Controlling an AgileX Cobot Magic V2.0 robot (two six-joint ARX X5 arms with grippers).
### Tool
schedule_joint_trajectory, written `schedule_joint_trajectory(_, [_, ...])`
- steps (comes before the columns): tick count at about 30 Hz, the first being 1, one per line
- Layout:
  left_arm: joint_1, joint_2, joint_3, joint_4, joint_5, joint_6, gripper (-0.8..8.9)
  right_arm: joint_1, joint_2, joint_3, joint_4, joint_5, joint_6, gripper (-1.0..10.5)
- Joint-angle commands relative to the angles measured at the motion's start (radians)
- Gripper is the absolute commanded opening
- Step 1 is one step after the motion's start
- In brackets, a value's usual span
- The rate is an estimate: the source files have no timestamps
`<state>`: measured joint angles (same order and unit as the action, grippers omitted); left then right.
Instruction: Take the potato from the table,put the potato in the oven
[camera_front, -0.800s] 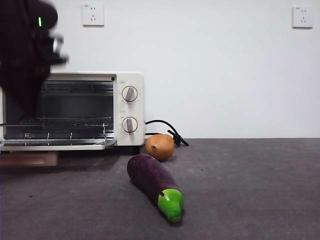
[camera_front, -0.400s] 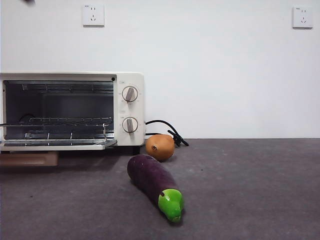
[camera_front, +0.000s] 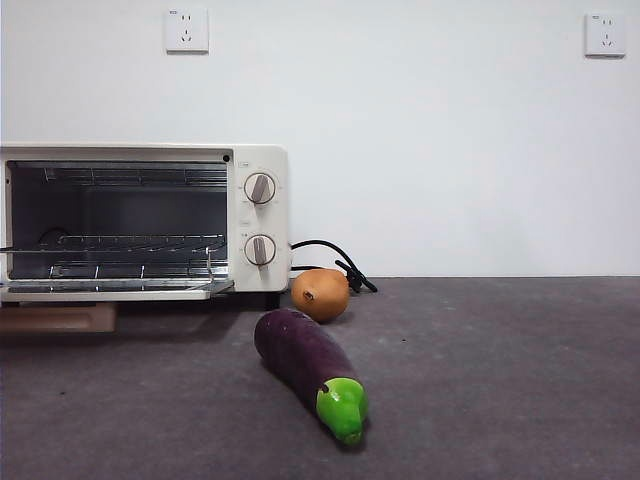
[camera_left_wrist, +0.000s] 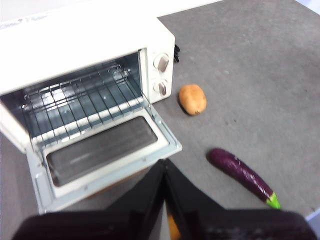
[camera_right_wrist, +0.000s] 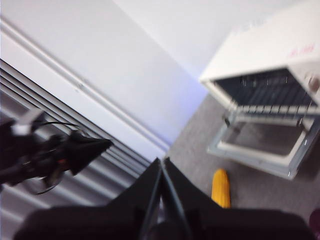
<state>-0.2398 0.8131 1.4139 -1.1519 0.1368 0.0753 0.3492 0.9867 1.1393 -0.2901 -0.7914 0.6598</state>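
Potato (camera_front: 320, 294) is what we are after, and it sits on the table (camera_front: 500, 380) just beside the oven (camera_front: 145, 220), at the knob end, near the black cord (camera_front: 335, 262). We judge this spot handy: the oven door (camera_left_wrist: 105, 152) already lies folded down and the wire rack (camera_left_wrist: 85, 105) is bare, so only a short carry is needed. An eggplant (camera_front: 308, 368) lies apart from the potato on the camera's side, angled across the table, and we think it could get in the way of a low approach.

Our left gripper (camera_left_wrist: 165, 172) hangs high well out in front of the oven, jaws pressed together and holding nothing. Our right gripper (camera_right_wrist: 161, 172) is also raised with its jaws closed and empty, off to one side near a yellow object (camera_right_wrist: 221, 187) we cannot identify.

We see the potato as small, rounded and orange-brown, smooth-skinned, with a dark spot on its near face. It should suit a simple pinch across its short width.
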Motion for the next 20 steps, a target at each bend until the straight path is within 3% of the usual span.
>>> schedule_joint_trajectory(1, [-0.003,-0.027,-0.001,-0.041,0.0,0.015,-0.05,0.09,0.067,0.014,0.006,0.073,0.003,0.0])
schedule_joint_trajectory(8, [-0.003,-0.066,-0.001,-0.152,-0.006,0.029,-0.05,0.233,0.266,0.102,-0.031,0.21,-0.03,0.0])
schedule_joint_trajectory(16, [-0.003,-0.115,-0.001,-0.164,0.005,-0.016,-0.05,0.312,0.524,0.389,-0.385,0.569,-0.184,0.0])
schedule_joint_trajectory(20, [-0.003,-0.141,-0.001,-0.164,0.005,-0.02,-0.05,0.314,0.649,0.521,-0.484,0.683,-0.198,0.0])
